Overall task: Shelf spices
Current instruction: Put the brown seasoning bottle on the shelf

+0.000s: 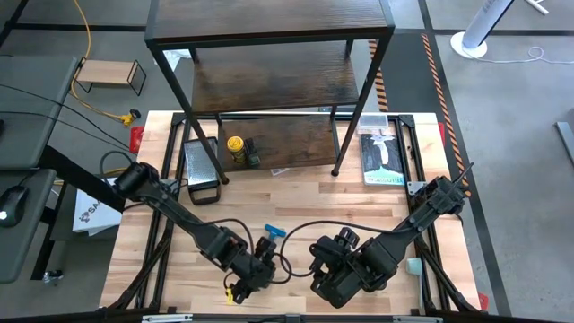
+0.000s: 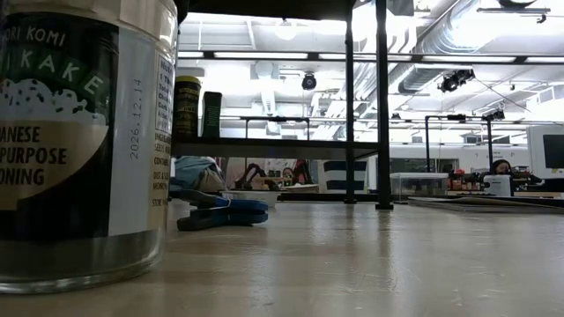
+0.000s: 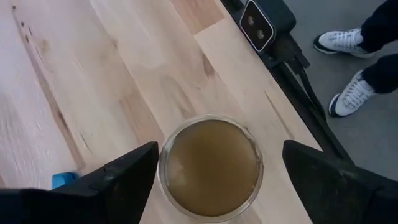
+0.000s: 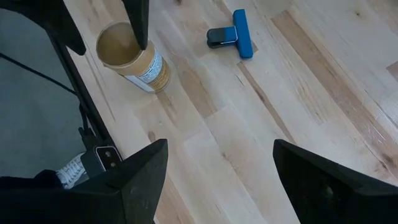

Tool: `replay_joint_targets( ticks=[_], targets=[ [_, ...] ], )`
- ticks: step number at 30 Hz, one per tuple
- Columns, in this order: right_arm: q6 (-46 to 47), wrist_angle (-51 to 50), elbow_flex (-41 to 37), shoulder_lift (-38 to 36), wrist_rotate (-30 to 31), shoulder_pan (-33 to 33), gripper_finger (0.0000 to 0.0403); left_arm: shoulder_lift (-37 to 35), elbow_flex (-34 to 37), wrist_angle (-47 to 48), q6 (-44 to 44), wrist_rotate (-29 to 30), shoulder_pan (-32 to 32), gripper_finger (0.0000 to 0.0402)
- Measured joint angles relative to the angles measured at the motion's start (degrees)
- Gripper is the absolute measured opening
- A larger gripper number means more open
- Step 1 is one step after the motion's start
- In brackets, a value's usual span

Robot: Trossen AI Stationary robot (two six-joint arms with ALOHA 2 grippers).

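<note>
A tan-lidded jar (image 3: 211, 165) stands upright on the table close to its near edge, and fills the left of the low view (image 2: 79, 141). My left gripper (image 3: 221, 158) hangs over it, open, with a finger on either side of the lid; it also shows in the high view (image 1: 247, 274). My right gripper (image 4: 217, 186) is open above bare table to the right (image 1: 334, 274). On the shelf's (image 1: 269, 85) lowest board stand a yellow-lidded jar (image 1: 235, 145) and a small dark box (image 1: 254, 152). The black-lidded jar and the reddish packet are out of view. My left gripper comes at the jar from above, pointing down. One finger (image 3: 134, 174) stands right beside the lid's rim (image 3: 163, 168), and I cannot tell whether it touches. The other finger (image 3: 323, 177) is well apart from the jar.
A blue T-shaped piece (image 1: 269, 235) lies between the grippers and the shelf. A black-handled metal tray (image 1: 202, 166) and a flat package (image 1: 381, 157) flank the shelf's feet. A small light-wood rack (image 1: 109, 76) sits off the table. A person's shoes (image 3: 348, 68) stand beyond the near edge.
</note>
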State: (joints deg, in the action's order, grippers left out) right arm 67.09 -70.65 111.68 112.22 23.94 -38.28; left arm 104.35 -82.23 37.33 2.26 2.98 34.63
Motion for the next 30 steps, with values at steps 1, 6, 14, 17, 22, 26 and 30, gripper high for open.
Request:
replay_joint_targets(
  ticks=[1, 6, 14, 17, 22, 26, 30],
  targets=[
    [-0.02, 0.00, 0.01, 0.00, 0.00, 0.00, 0.0287, 0.17, -0.01, 0.06, 0.01, 0.02, 0.00, 0.0339],
    [-0.02, -0.02, 0.00, 0.00, 0.26, 0.00, 0.0287, 1.61, -0.03, 0.66, 0.00, 0.75, 0.20, 0.0339],
    [0.00, 0.00, 0.00, 0.00, 0.48, 0.02, 0.0287, 2.52, -0.05, 1.24, 0.46, 1.84, 0.07, 0.0339],
    [-0.01, 0.00, 0.00, 0.00, 0.48, 0.00, 0.0287, 2.48, -0.03, 0.38, 0.46, 1.56, 0.08, 0.0339],
    [-0.02, 0.02, 0.00, 0.00, 0.48, 0.00, 0.0287, 2.48, -0.04, 0.15, 0.43, 2.53, 0.28, 0.0316],
    [-0.02, 0.04, 0.00, 0.00, 0.48, 0.01, 0.0287, 2.46, -0.04, 0.11, -0.42, 4.38, 0.35, 0.0273],
    [-0.02, 0.10, 0.00, 0.00, 0.46, 0.00, 0.0287, 2.37, -0.04, 0.16, -0.39, 6.19, 0.38, 0.0271]
  ],
)
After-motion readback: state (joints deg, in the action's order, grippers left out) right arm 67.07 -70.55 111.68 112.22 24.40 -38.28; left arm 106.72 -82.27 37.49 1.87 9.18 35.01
